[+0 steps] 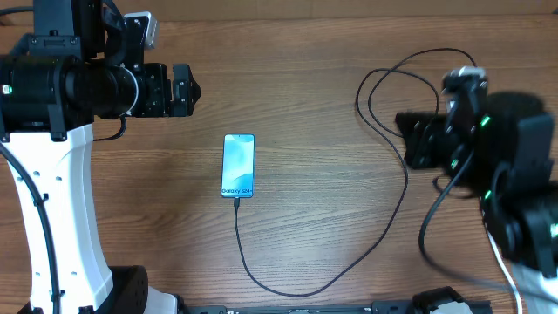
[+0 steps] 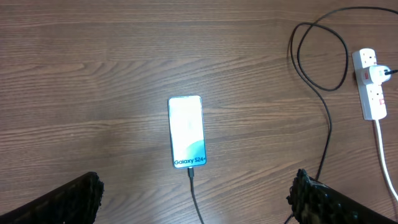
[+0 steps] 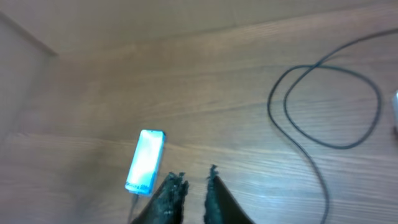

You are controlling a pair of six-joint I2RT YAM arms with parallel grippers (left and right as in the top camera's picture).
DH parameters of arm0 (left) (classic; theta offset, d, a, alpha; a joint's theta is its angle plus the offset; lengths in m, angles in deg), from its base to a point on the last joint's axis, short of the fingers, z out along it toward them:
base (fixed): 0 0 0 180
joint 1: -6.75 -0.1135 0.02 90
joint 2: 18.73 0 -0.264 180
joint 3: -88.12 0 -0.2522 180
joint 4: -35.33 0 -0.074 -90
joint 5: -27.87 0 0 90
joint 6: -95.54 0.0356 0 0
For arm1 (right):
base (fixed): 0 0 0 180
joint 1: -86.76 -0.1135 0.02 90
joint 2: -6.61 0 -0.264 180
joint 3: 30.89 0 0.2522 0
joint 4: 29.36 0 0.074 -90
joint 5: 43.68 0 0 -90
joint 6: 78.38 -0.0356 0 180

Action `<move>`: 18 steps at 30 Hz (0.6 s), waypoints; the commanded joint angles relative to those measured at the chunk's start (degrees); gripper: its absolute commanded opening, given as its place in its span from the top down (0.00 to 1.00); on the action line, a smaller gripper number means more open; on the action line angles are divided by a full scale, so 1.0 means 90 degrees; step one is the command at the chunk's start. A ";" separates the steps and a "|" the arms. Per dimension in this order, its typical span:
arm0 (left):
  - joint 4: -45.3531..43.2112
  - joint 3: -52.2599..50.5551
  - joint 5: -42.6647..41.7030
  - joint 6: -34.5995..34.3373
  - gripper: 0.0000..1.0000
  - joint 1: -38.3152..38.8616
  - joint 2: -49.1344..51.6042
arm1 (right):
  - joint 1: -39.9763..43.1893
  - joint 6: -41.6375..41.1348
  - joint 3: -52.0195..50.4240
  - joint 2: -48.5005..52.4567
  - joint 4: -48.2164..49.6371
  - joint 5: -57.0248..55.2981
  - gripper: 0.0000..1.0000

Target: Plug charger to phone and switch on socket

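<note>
The phone (image 1: 238,166) lies flat mid-table with its light blue screen lit; it also shows in the left wrist view (image 2: 186,132) and the right wrist view (image 3: 145,160). The charger's black cable (image 1: 384,235) has its tip in the phone's bottom edge (image 2: 191,173) and loops away to the right (image 3: 323,106). The white socket (image 2: 371,84) lies at the far right with the white plug in it; in the overhead view my right arm hides it. My left gripper (image 2: 196,199) is wide open and empty, above the table near the phone. My right gripper (image 3: 196,183) is nearly shut and empty, right of the phone.
The socket's thick white cord (image 2: 387,162) runs toward the front right edge and also shows in the overhead view (image 1: 510,279). The left arm's white base (image 1: 52,218) stands at the left. The right arm (image 1: 514,174) is blurred.
</note>
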 commanded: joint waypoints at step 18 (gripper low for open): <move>-0.0007 0.0095 0.0036 -0.0024 0.00 -0.0017 -0.0102 | -0.1112 0.0112 0.0170 -0.0308 -0.1661 -0.1239 0.00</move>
